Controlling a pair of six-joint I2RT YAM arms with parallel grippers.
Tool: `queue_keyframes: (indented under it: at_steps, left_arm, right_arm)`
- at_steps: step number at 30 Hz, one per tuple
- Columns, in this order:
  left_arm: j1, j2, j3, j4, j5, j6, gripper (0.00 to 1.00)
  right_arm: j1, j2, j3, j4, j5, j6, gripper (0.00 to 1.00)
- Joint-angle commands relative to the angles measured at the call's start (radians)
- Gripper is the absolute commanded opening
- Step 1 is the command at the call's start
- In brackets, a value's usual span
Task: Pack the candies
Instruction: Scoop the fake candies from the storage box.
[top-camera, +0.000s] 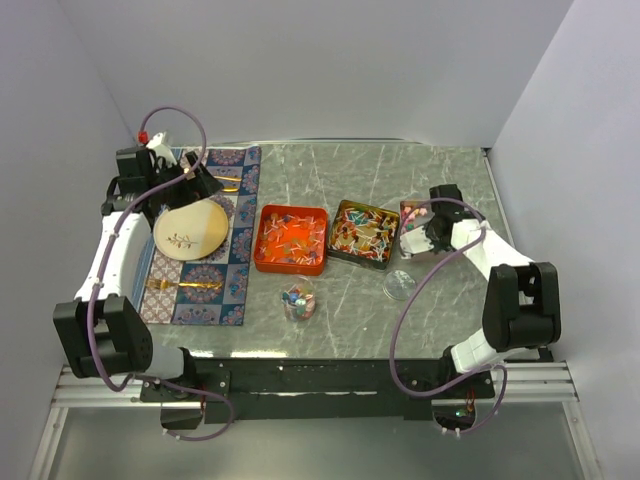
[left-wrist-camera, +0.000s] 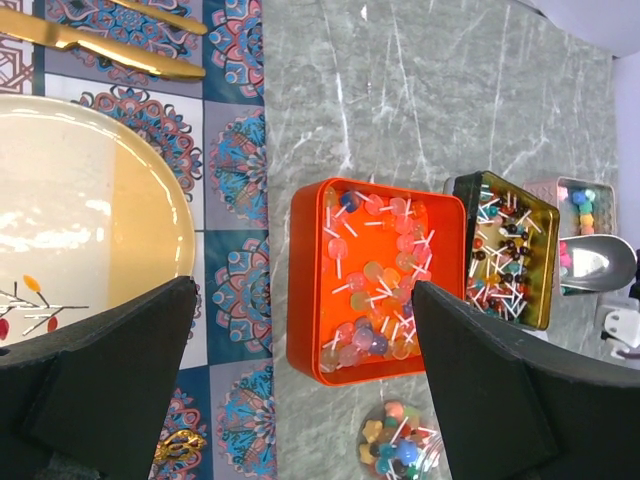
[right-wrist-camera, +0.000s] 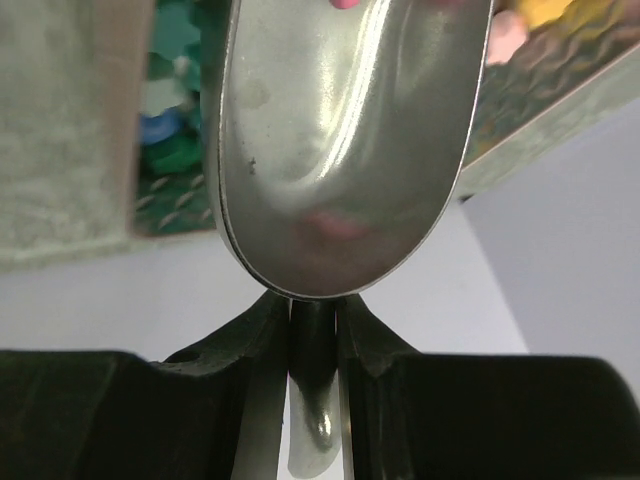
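The candies lie in three tins: lollipops in an orange tin (top-camera: 291, 240) (left-wrist-camera: 380, 280), smaller lollipops in a dark gold tin (top-camera: 363, 233) (left-wrist-camera: 505, 250), and ball-like pieces in a small tin (top-camera: 413, 211) (left-wrist-camera: 580, 210). A clear round tub (top-camera: 298, 300) (left-wrist-camera: 400, 450) holds mixed candies. My right gripper (top-camera: 432, 232) (right-wrist-camera: 314, 310) is shut on the handle of a metal scoop (right-wrist-camera: 345, 140) (left-wrist-camera: 598, 262), held at the small tin. Green and blue candies (right-wrist-camera: 175, 140) show beside the scoop. My left gripper (top-camera: 200, 185) (left-wrist-camera: 303, 290) is open and empty above the placemat.
A cream plate (top-camera: 190, 232) (left-wrist-camera: 80, 220) sits on a patterned placemat (top-camera: 232, 262), with gold cutlery (left-wrist-camera: 100, 40) beyond it and a gold fork (top-camera: 185, 285) in front. A clear lid (top-camera: 399, 285) lies near the right arm. Walls enclose the table.
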Motion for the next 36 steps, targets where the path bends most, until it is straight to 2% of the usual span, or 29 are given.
queue_keyframes:
  at_steps: [1,9,14,17,25,29,33,36]
  left_arm:
    - [0.004,0.021,0.011,0.013,-0.028,0.023,0.96]
    - [0.004,0.097,0.066,-0.033,-0.034,0.057,0.94]
    - [-0.001,0.149,0.100,-0.056,-0.030,0.091,0.93]
    - [-0.001,0.166,0.124,-0.088,-0.025,0.123,0.93]
    - [-0.001,0.229,0.189,-0.165,0.016,0.206,0.92]
    - [0.000,0.255,0.213,-0.185,0.021,0.264,0.93]
    - [0.004,0.310,0.275,-0.240,0.024,0.312,0.93]
    - [0.005,0.343,0.316,-0.257,0.016,0.313,0.93]
  right_arm:
    - [0.026,-0.009,-0.087,-0.002,-0.152,-0.381,0.00]
    - [0.050,0.005,-0.176,0.113,-0.234,0.133,0.00]
    - [0.035,0.043,-0.163,0.211,-0.261,0.479,0.00]
    - [0.015,0.069,-0.145,0.264,-0.294,0.619,0.00]
    - [-0.017,-0.032,-0.278,0.454,-0.350,0.718,0.00]
    - [-0.016,-0.061,-0.343,0.604,-0.363,0.842,0.00]
    - [-0.019,-0.107,-0.363,0.639,-0.368,0.922,0.00]
    - [-0.019,-0.150,-0.360,0.600,-0.376,0.939,0.00]
